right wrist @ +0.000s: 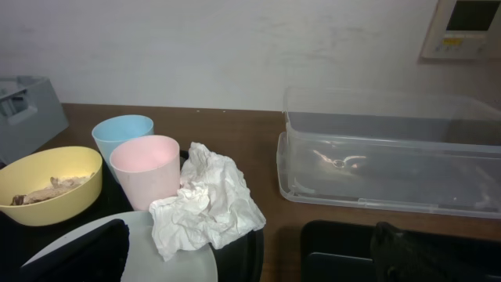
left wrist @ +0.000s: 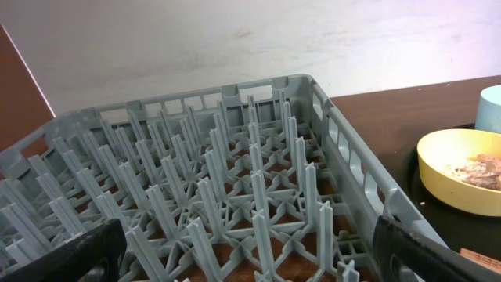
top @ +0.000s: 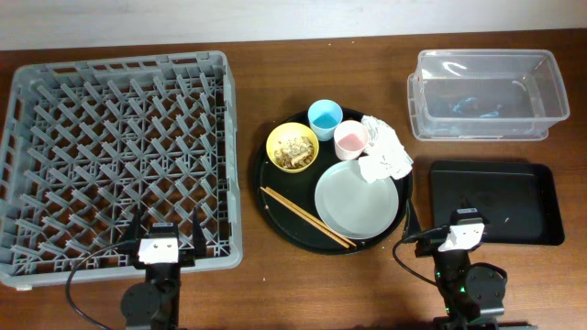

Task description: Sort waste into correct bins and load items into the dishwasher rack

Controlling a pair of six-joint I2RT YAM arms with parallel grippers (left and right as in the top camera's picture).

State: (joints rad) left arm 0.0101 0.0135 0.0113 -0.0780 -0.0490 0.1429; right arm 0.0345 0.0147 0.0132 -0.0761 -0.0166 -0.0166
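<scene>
1. Crockery and waste share one round black tray (top: 284, 225) in the middle of the surface. The dishwasher rack (top: 110, 147) is to its left, and the clear plastic tub (top: 550, 92) and shallow black tray (top: 495, 202) are to its right. This layout seems meant to give each arm its own destination.
2. On the round tray, the yellow bowl (top: 275, 151) holds the beige food scraps (top: 295, 144). The light-blue cup (top: 325, 117) and pink cup (top: 351, 139) stand just beside it, and the pale grey plate (top: 358, 206) lies at the near right.
3. The crumpled white napkin (top: 385, 156) rests partly on the plate's far rim and touches the pink cup, so it probably has to go before the plate can be lifted cleanly.
4. The wooden chopsticks (top: 307, 217) lie side by side, slanting from the tray's left toward the plate's near edge.
5. The left pincer (left wrist: 250, 251) hangs over the rack's near edge, spread wide and empty, which looks like a ready post for loading.
6. The right pincer (right wrist: 250, 251) sits by the shallow black tray's near-left corner, likewise spread and empty. It faces the napkin, the closest waste.
7. The rack holds nothing, so the task looks unstarted. No tan wrapper can be picked out.
</scene>
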